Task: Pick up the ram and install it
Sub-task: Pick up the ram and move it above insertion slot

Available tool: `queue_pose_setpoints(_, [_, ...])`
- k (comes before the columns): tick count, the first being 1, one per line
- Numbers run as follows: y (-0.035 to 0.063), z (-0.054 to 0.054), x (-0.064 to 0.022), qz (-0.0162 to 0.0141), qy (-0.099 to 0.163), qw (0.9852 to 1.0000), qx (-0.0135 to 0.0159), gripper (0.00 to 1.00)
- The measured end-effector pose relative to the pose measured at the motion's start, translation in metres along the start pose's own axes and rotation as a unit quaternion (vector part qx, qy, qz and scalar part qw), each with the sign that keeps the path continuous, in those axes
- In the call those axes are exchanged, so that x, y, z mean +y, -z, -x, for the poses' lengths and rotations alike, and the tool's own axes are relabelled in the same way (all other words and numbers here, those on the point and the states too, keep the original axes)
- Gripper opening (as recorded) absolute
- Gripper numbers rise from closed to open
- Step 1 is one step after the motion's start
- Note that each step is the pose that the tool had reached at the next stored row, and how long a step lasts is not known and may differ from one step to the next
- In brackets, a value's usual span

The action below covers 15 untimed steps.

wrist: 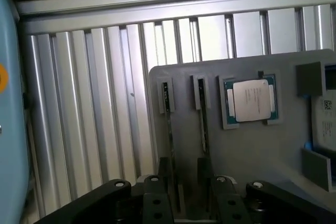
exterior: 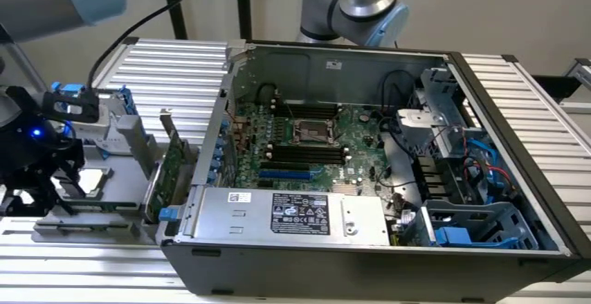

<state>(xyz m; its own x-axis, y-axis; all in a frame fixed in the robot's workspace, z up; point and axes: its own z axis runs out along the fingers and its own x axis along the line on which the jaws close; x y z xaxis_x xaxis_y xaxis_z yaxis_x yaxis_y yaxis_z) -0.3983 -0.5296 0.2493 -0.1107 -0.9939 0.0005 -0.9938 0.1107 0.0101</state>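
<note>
Ribbed aluminium table (wrist: 94, 103), gray tray (wrist: 252, 150) with two ram sticks (wrist: 202, 114) and a processor (wrist: 250, 99), hand (wrist: 185, 174) parted above them.

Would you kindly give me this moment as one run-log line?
gripper: open, over holder | ram: edge-up in holder slot, ungripped | processor: in holder nest

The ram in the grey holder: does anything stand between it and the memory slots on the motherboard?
Yes. In the exterior view, the upright green expansion card and the case's side wall stand between the holder with the ram and the black memory slots. The case is open on top.
</note>
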Motion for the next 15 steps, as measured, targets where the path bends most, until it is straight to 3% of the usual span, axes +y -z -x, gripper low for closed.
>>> queue_pose_setpoints(15, [-0.0264,-0.007,-0.0049,0.0000,0.026,0.9997,0.0000,1.00])
